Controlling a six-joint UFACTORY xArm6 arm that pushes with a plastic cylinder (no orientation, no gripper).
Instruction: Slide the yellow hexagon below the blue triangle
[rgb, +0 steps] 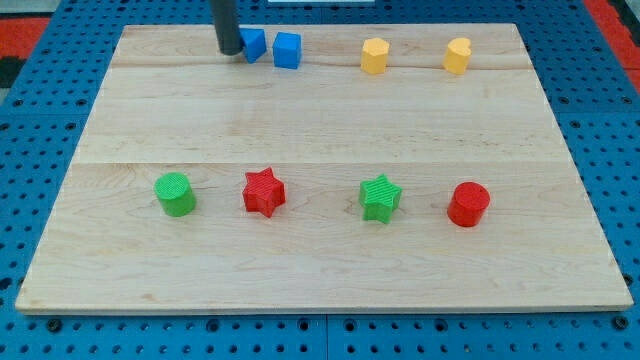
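Note:
The yellow hexagon (374, 56) sits near the view's top, right of centre. The blue triangle (255, 45) sits at the top left, partly hidden by my rod. My tip (229, 50) rests on the board right against the triangle's left side. A blue cube (287, 50) stands just right of the triangle, between it and the hexagon. The hexagon is well to the right of my tip.
A yellow heart-like block (457, 56) sits at the top right. Along the lower row stand a green cylinder (176, 194), a red star (264, 192), a green star (380, 198) and a red cylinder (468, 204). The wooden board (320, 130) lies on blue pegboard.

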